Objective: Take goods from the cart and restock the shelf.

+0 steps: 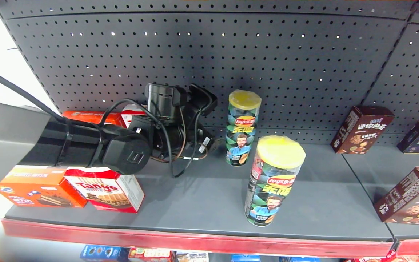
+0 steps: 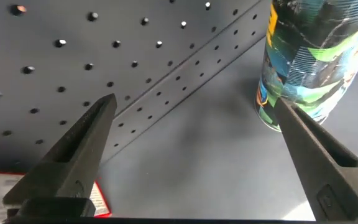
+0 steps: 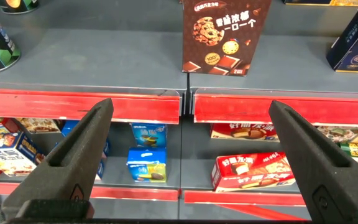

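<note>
Far left on the dark grey metal shelf (image 1: 202, 196), a flat orange cake box (image 1: 38, 191) and a red-and-white wafer box (image 1: 106, 193) sit up front. The left tool (image 2: 193, 106) is in by the pegboard back, fingers spread wide, nothing between them. The rear green chip can with a yellow lid (image 1: 242, 127) stands upright just beside one finger. A second green chip can (image 1: 273, 180) stands nearer the front edge. The right tool (image 3: 190, 104) is spread too, facing a brown cookie box (image 3: 225, 34).

chip can (image 2: 309, 56) top cropped, orange box (image 1: 89, 117) half-hidden
</note>
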